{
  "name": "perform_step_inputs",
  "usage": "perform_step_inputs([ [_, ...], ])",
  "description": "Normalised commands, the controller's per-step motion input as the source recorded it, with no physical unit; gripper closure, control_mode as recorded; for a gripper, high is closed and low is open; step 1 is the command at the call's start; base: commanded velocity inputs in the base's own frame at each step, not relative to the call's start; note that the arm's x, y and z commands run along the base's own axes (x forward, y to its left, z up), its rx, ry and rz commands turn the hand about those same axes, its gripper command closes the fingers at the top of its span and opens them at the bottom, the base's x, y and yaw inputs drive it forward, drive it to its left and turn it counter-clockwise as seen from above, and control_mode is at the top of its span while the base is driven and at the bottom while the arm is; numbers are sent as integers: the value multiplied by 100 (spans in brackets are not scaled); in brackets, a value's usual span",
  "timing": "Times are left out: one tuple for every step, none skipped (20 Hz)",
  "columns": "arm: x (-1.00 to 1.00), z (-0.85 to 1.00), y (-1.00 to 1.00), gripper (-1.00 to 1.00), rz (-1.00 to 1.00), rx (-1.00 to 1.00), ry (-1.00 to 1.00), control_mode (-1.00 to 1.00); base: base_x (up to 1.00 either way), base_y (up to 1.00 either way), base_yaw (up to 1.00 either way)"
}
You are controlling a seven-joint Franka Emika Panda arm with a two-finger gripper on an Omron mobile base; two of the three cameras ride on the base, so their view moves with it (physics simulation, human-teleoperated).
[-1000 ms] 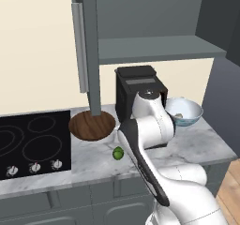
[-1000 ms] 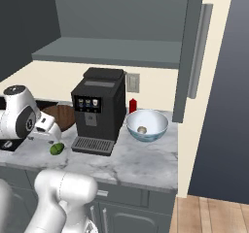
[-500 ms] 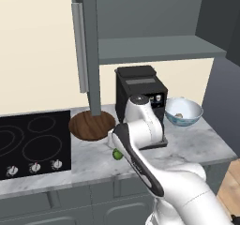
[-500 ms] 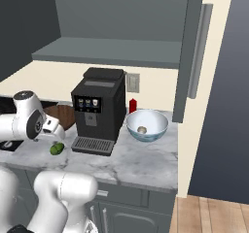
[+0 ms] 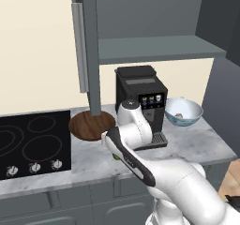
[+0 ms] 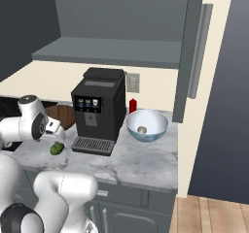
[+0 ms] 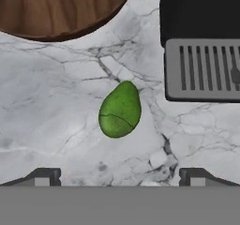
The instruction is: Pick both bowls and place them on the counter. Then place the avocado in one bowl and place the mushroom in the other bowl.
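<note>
The green avocado [image 7: 120,109] lies on the white marble counter [image 7: 47,102], and my gripper [image 7: 120,177] hangs open just above it, the fruit centred ahead of the fingertips. From the right base view, the hand hovers over the avocado [image 6: 57,148]. The brown wooden bowl [image 7: 61,8] stands just beyond the fruit; it is also seen beside the cooktop [image 5: 91,124]. Right of the coffee machine stands the white bowl with blue pattern [image 6: 147,125], with the beige mushroom [image 6: 141,129] inside it. My arm hides most of the avocado [image 5: 115,157] in the left base view.
A black coffee machine [image 6: 97,108] with a metal drip tray [image 7: 204,69] stands close to the right of the avocado. The black cooktop [image 5: 30,142] is at the left. A small red bottle [image 6: 132,105] stands by the wall. An open grey cabinet door [image 5: 86,46] hangs above the wooden bowl.
The arm has swung left, away from the white bowl, and brought the hand down over the avocado. The jaws stay wide. Bowls, mushroom and avocado have not moved.
</note>
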Motion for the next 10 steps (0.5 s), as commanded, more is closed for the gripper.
perform_step_inputs([
  [24,-28,5,-100,0,0,6,-100,0,0,0],
  [21,-29,1,-100,0,0,7,-100,0,0,0],
  [20,-31,3,-100,0,0,6,-100,0,0,0],
  [21,-32,2,-100,0,0,4,-100,0,0,0],
  [22,-33,0,-100,0,0,2,-100,0,0,0],
  [23,-31,0,-100,0,0,1,-100,0,0,0],
  [24,-29,0,-100,0,0,2,-100,0,0,0],
  [22,-27,3,-100,0,0,2,-100,0,0,0],
  [17,-25,1,-100,0,0,5,-100,0,0,0],
  [16,-26,0,-100,0,0,7,-100,0,0,0],
])
